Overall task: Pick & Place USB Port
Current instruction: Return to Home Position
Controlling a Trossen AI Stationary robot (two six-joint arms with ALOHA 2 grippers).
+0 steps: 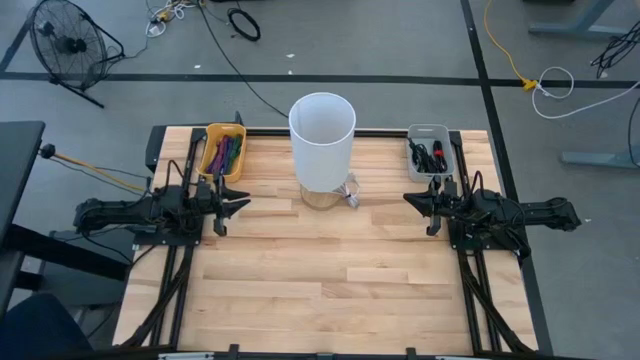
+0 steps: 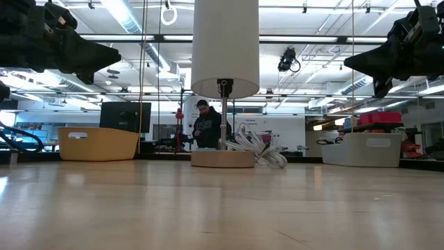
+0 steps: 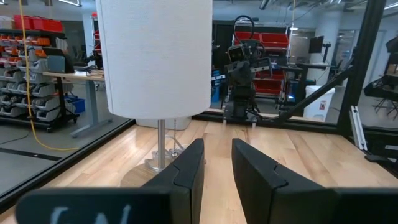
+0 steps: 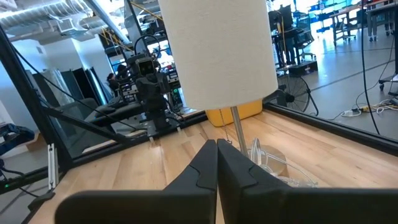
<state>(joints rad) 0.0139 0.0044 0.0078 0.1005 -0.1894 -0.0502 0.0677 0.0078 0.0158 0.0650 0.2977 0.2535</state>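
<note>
Item 1, left gripper (image 1: 238, 208): empty, fingers slightly spread, hovering above the table's left side.
Item 2, right gripper (image 1: 412, 200): empty, fingers pressed together, opposite on the right side.
Item 3, lamp (image 1: 322, 125): standing between them.
Item 4, yellow bin (image 1: 207, 150): far edge, left; violet and pink USB cables (image 1: 228, 152) lie inside.
I judge the placing done. Next I need only park both arms.

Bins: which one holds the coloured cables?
The yellow bin, at the high view's left, holds violet and pink cables; the grey bin opposite holds only dark items.
</note>
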